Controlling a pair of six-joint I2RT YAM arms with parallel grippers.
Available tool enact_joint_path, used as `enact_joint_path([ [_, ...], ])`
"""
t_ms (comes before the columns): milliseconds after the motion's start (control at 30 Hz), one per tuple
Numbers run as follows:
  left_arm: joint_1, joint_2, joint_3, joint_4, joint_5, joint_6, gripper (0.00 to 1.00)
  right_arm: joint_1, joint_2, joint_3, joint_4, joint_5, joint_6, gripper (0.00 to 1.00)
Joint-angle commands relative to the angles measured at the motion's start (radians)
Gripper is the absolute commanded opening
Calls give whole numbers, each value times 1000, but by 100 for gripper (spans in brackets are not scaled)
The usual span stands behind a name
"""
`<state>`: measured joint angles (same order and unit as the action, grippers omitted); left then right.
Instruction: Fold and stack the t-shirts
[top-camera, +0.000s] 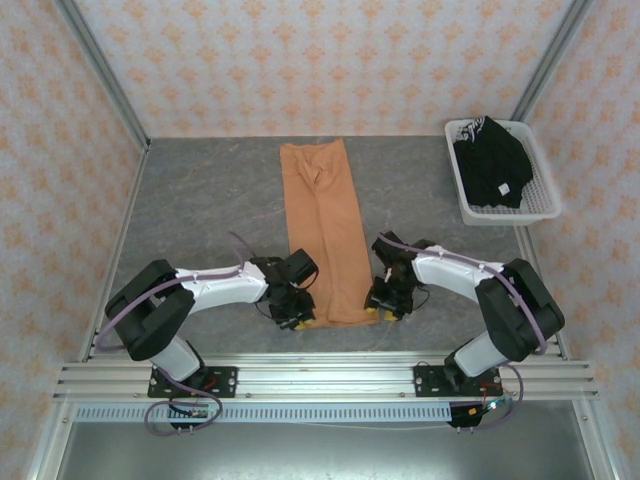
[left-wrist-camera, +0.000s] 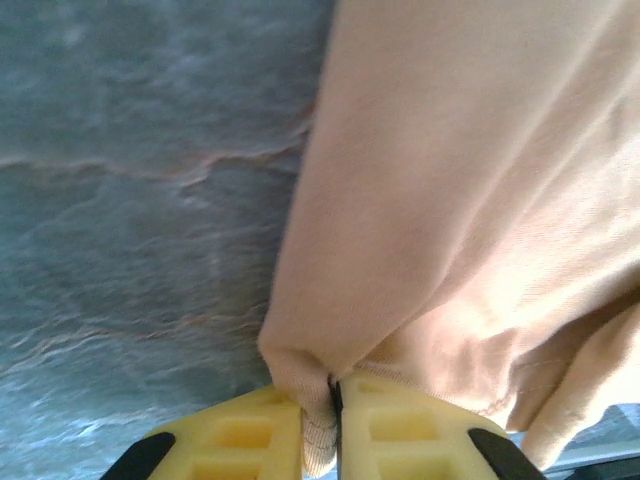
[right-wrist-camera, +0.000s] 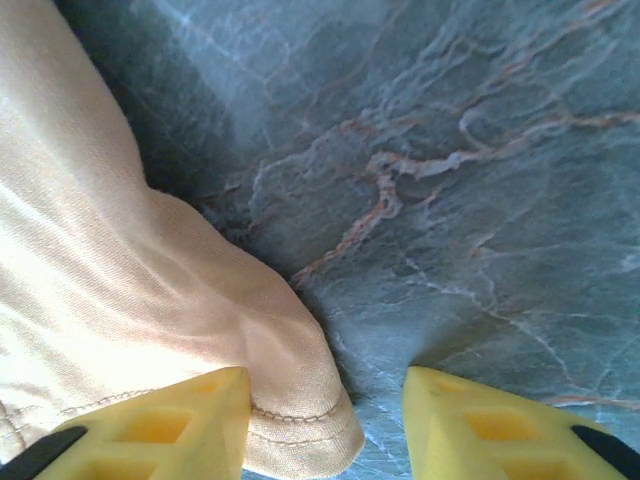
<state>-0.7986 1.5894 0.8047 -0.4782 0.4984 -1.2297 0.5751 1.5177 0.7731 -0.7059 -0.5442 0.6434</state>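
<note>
**Near-hem grasp on a lengthwise-folded tee.** The orange t-shirt (top-camera: 322, 225) lies as a narrow strip in the middle of the worktop (top-camera: 200, 200). Its long axis runs from the near edge, between the two arms, straight toward the far wall.

The left gripper (top-camera: 293, 322) sits at the near-left corner of the strip. In the left wrist view its yellow fingers (left-wrist-camera: 250, 430) are pressed together with a pinch of hem cloth between them.

The right gripper (top-camera: 385, 310) sits at the near-right corner with its jaws spread. In the right wrist view the stitched hem corner (right-wrist-camera: 300, 420) lies in the gap against one finger. It appears not yet clamped, though contact under the cloth is hard to judge.

Each arm is nearest its own corner, and the rest of the shirt extends away from both grippers. The coming move likely calls for the right gripper to close, then for both to carry the near hem along the long axis toward the far end.

The black t-shirts (top-camera: 493, 165) wait in the white basket (top-camera: 510, 217) at the far right, well apart.
</note>
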Motion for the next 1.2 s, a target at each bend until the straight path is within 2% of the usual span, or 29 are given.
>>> enact_joint_path([
  [0,-7,14,7,9,-62,11,11,46,28,26,45,6,40,42],
  [300,-7,-18,-3,-38,-80,42,0,57,38,47,92,-10,128,19],
  [400,-6,-37,-7,-54,-83,48,0,58,17,47,90,0,166,6],
  [500,-7,-71,-10,-102,-99,71,0,60,-17,36,68,21,193,0],
  [900,-21,-282,-106,-141,-86,71,0,101,-147,21,-71,11,221,0],
  [1033,-22,-346,-54,-145,-125,62,0,100,-172,84,-113,58,228,0],
  [1167,-13,-340,34,-184,-171,71,0,88,-161,163,-134,112,230,0],
])
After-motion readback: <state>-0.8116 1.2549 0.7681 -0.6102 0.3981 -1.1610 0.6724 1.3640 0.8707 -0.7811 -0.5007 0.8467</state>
